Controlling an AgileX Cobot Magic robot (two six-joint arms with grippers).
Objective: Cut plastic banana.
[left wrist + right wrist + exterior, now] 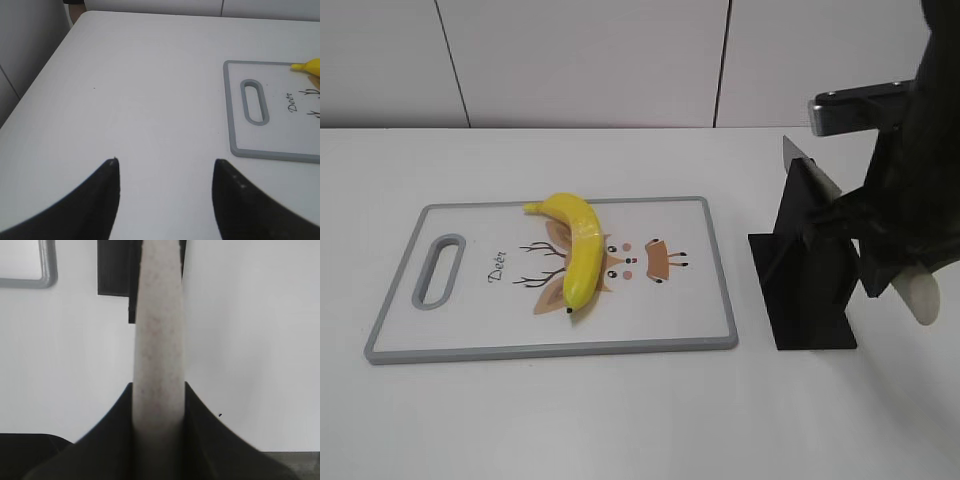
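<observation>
The plastic banana [575, 245], glossy yellow with its stem at the far left, lies on the white cutting board [700, 300]. Only its stem tip shows in the left wrist view [305, 66]. My right gripper [159, 390] is shut on the pale handle [159, 330] of a knife. In the exterior view the handle [922, 296] points down to the right and the grey blade [810, 170] sticks up over the black knife stand [805, 300]. My left gripper [165, 167] is open and empty above bare table, left of the board [232, 110], and is out of the exterior view.
The board has a grey rim and a handle slot [438, 270] at its left end; its corner shows in the right wrist view [47, 270]. The stand [115, 270] is just right of the board. The table's left edge [40, 85] is near my left gripper.
</observation>
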